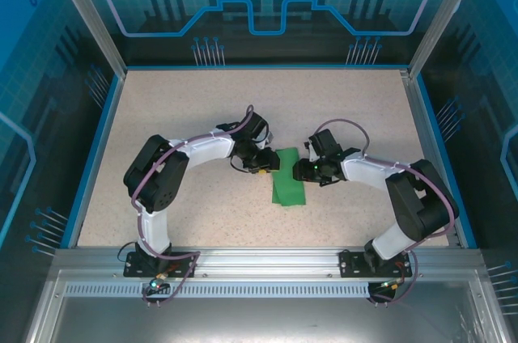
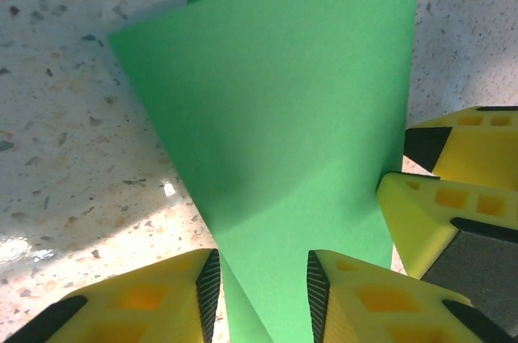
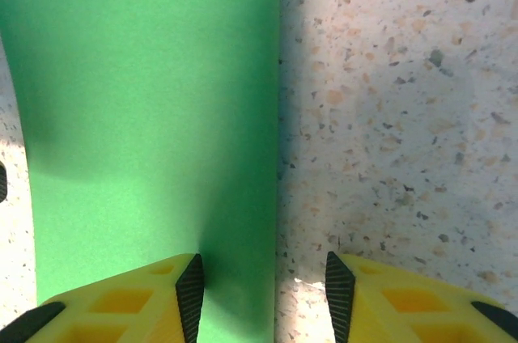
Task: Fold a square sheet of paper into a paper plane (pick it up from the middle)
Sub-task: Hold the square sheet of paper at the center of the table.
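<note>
Two grippers flanked square sheet of paper, which lay mid-table as narrow part-folded strip, long axis running away from arm bases. Left gripper sat at strip's left side, fingers apart, green flap passing between them. Right gripper sat at strip's right side, fingers also apart, straddling straight right edge. Both arms about equally near. Pad contact with paper was hard to judge; probably neither clamped. Next move likely turned on each arm working inward across strip's short width toward centre line.

The paper is plain bright green, table speckled beige, left claw and right claw yellow-and-black.
</note>
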You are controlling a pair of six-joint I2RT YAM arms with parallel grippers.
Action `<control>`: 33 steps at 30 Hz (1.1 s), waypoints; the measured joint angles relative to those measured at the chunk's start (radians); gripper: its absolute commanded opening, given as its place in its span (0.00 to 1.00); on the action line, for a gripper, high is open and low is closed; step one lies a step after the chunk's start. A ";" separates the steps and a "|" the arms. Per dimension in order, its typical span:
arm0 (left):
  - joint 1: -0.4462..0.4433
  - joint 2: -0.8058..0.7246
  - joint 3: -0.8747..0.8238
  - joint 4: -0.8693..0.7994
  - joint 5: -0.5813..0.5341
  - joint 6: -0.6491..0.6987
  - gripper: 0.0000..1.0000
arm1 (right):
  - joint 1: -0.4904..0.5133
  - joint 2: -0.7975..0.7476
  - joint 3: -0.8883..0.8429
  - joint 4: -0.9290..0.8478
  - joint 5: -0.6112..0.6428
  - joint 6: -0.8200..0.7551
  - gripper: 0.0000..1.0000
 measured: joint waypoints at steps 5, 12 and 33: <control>-0.002 0.000 0.008 -0.005 0.006 0.001 0.38 | -0.002 -0.001 -0.003 0.018 0.000 0.016 0.47; -0.004 0.000 0.014 -0.020 0.006 0.023 0.35 | -0.002 -0.001 -0.003 0.035 0.001 0.037 0.47; -0.012 0.048 0.058 -0.033 0.010 0.042 0.33 | -0.003 0.000 -0.004 0.010 0.031 0.005 0.46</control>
